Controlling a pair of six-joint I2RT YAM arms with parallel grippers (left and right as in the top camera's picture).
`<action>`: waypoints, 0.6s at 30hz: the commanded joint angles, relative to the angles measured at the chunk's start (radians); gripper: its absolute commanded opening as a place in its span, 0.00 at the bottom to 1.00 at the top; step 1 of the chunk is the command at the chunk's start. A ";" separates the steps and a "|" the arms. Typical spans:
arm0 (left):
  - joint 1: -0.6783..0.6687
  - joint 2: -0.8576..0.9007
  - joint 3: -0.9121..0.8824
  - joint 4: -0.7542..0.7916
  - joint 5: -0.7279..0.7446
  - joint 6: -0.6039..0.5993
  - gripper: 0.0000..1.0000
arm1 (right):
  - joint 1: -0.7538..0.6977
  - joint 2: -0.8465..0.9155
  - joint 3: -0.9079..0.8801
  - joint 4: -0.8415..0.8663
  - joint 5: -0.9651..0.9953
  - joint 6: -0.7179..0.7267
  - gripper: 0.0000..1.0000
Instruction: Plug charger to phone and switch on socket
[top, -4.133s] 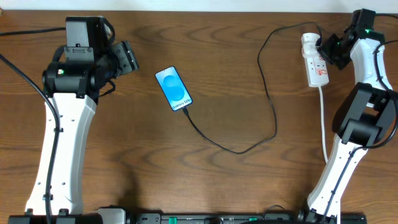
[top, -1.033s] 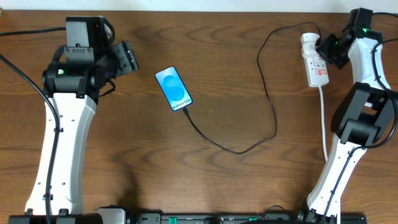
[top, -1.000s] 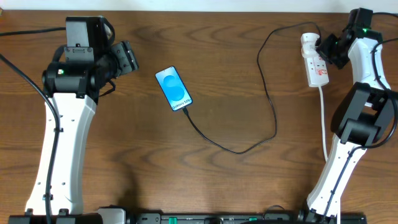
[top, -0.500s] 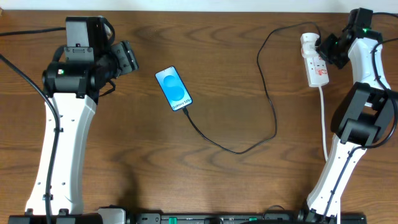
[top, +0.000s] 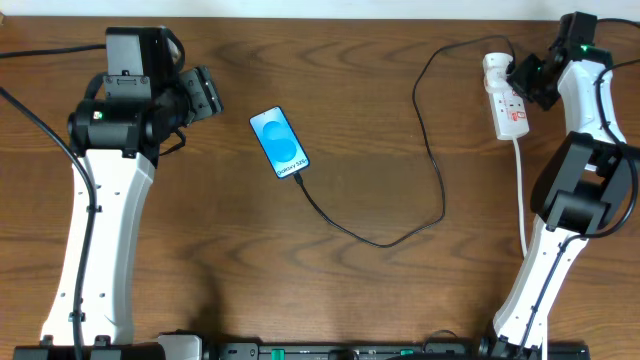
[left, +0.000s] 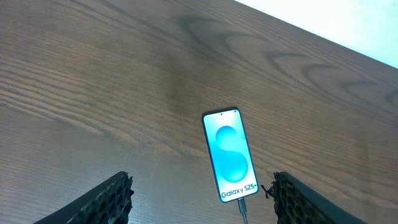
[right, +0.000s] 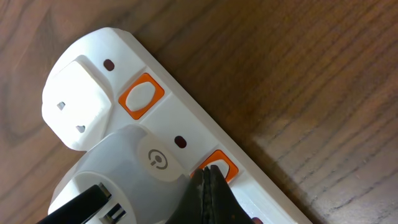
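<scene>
The phone (top: 279, 143) lies on the table with its blue screen lit; it also shows in the left wrist view (left: 230, 155). The black charger cable (top: 430, 150) runs from the phone's lower end (left: 241, 205) in a loop to the white socket strip (top: 505, 95) at the far right. My left gripper (left: 202, 199) is open, above and left of the phone. My right gripper (right: 208, 177) is shut, its tips touching an orange-red switch (right: 221, 167) on the socket (right: 87, 112), beside a white adapter (right: 134, 174) plugged into it.
The socket's white cord (top: 521, 200) runs down the right side toward the table's front. A second orange-red switch (right: 141, 94) sits farther along the strip. The table's far edge (top: 350, 18) meets a white wall.
The right gripper has barely moved. The phone, cable and left arm have not moved.
</scene>
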 joint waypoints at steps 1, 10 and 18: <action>0.005 0.011 0.001 -0.003 -0.013 0.009 0.73 | 0.201 0.022 0.002 0.013 -0.383 -0.015 0.01; 0.005 0.011 0.001 -0.003 -0.013 0.009 0.73 | 0.201 0.022 0.002 0.014 -0.383 -0.015 0.01; 0.005 0.011 0.001 -0.003 -0.013 0.009 0.73 | 0.192 0.022 0.002 0.030 -0.370 -0.016 0.01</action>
